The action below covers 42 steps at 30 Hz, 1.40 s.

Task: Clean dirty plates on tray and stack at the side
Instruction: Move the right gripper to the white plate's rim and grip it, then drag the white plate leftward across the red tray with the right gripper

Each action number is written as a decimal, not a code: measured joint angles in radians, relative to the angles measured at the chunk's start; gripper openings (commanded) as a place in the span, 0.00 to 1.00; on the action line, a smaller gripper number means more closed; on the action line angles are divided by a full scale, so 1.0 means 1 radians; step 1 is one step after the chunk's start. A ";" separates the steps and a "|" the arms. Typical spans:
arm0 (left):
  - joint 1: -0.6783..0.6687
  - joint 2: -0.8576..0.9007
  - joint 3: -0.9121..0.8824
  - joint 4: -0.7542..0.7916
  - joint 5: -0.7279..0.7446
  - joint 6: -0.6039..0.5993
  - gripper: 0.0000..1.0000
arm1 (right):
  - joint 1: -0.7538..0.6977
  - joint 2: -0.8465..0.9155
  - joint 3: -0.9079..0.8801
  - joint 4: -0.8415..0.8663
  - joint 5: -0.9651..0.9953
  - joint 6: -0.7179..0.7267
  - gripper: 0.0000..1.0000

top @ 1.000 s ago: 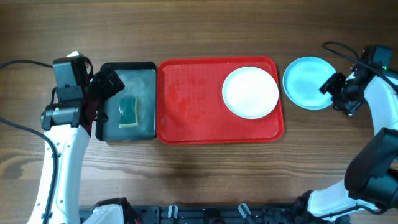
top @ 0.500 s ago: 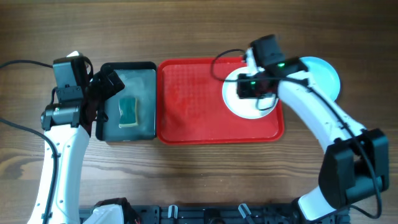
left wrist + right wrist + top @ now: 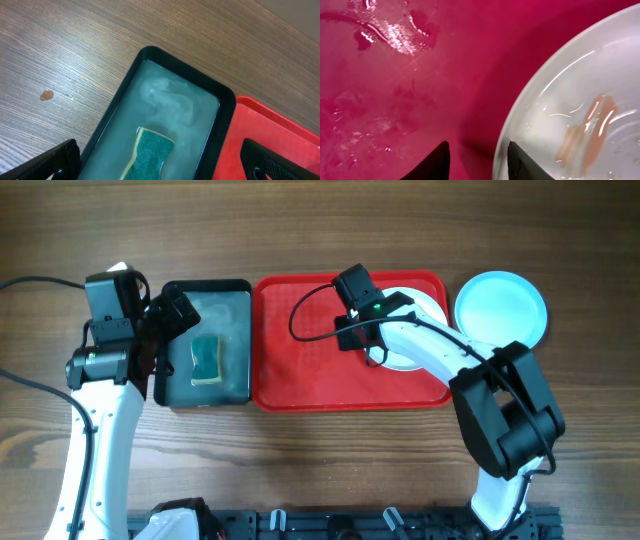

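Plates (image 3: pixel 428 302) seem half done. Left gripper (image 3: pixel 172 318), fingers wide apart, hovers over the sponge (image 3: pixel 207 358); right gripper (image 3: pixel 479 161), fingers partly apart, straddles the smeared white plate's (image 3: pixel 580 115) rim on the red tray's (image 3: pixel 300 365) right. A turquoise plate (image 3: pixel 500 313) lies clear of it, further right.

Left arm (image 3: pixel 96 405) is holding folded at its own side, its pincer (image 3: pixel 161 155) gaping fully wide and pointing downward. Right arm (image 3: pixel 440 356) is stretching leftward with elbow bent, its pincer (image 3: pixel 477 150) hanging low, fingers (image 3: pixel 436 161) standing partly parted
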 measured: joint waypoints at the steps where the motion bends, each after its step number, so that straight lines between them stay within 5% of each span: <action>1: 0.000 0.000 0.000 0.000 0.000 0.000 1.00 | 0.000 0.000 0.000 0.001 -0.037 0.001 0.42; 8: 0.000 0.000 0.000 0.000 0.000 0.000 1.00 | 0.015 0.000 0.005 0.248 -0.542 0.045 0.51; 10: 0.000 0.000 0.000 0.000 0.000 0.000 1.00 | -0.001 -0.003 0.022 0.197 -0.576 0.056 0.51; 19: 0.000 0.000 0.000 0.000 0.000 0.000 1.00 | -0.304 -0.212 0.061 -0.261 -0.202 -0.055 0.52; 27: 0.000 0.000 0.000 0.000 0.000 0.000 1.00 | -0.335 -0.212 -0.082 -0.177 -0.123 -0.073 0.50; 31: 0.000 0.000 0.000 0.000 0.000 0.000 1.00 | -0.335 -0.212 -0.166 -0.065 -0.129 -0.078 0.36; 36: 0.000 0.000 0.000 0.000 0.000 0.000 1.00 | -0.335 -0.212 -0.262 0.082 -0.143 -0.085 0.31; 40: 0.000 0.000 0.000 0.000 0.000 0.000 1.00 | -0.335 -0.212 -0.334 0.179 -0.169 -0.087 0.04; 42: 0.000 0.000 0.000 0.000 0.000 0.000 1.00 | -0.335 -0.212 -0.338 0.190 -0.179 -0.077 0.04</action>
